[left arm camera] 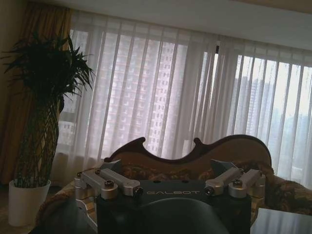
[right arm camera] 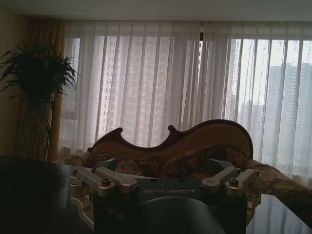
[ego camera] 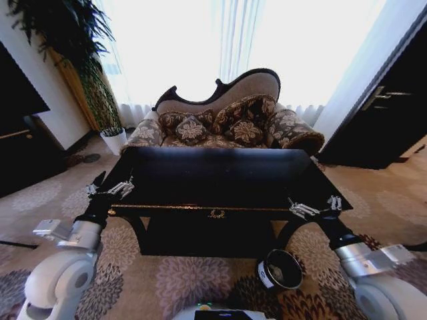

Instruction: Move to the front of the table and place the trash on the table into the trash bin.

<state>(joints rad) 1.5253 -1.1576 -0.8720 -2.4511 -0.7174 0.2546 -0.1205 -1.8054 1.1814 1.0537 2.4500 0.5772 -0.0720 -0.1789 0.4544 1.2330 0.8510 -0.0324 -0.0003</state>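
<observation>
The left gripper (ego camera: 109, 189) hangs with its jaws spread wide and holding nothing, just above the front left corner of the table (ego camera: 220, 179); in the left wrist view the same gripper (left arm camera: 170, 183) shows its metal fingers (left arm camera: 113, 183) splayed apart with only air between them. The right gripper (ego camera: 313, 208) mirrors it at the front right corner, jaws likewise parted and bare, and in the right wrist view that gripper (right arm camera: 165, 183) has its fingers (right arm camera: 109, 182) set wide to either side. Both arms reach forward from the robot's shoulders, one at each front corner of the glossy black surface, which bears gold trim and a small ring pull at the middle of its front edge. No scraps can be made out on the dark top. The trash bin (ego camera: 280, 269) stands on the patterned carpet (ego camera: 193, 283) at the table's front right leg, below and inboard of the right gripper, its pale rim tilted toward the camera. Beyond the far edge sits a floral sofa (ego camera: 227, 123) with a carved dark frame, backed by sheer curtains (ego camera: 220, 40). A tall plant (left arm camera: 41, 112) in a white pot (ego camera: 114, 140) stands off the table's far left corner
</observation>
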